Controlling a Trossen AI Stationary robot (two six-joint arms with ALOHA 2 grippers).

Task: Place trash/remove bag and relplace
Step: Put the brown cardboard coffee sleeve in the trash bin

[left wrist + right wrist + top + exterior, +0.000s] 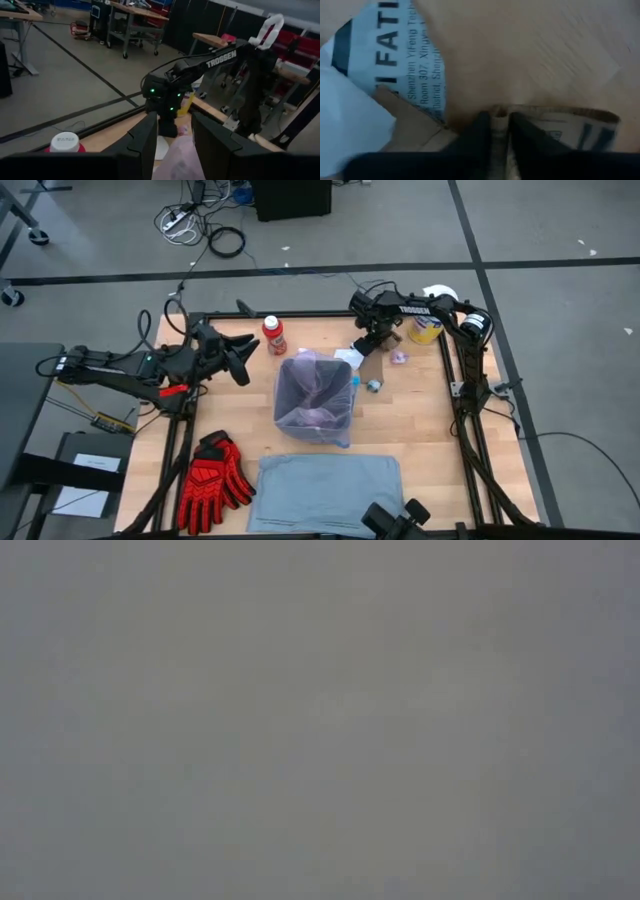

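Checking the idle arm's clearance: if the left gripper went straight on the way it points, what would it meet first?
Probably the pink bag lining the bin, just past the left gripper; the right arm lies beyond. Depth is unclear.

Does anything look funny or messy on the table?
Yes. Litter lies loose on the table beside the bin rather than inside it: a little red bottle, white paper and a cardboard piece, which the right gripper is pinching. The low view shows only blank grey.
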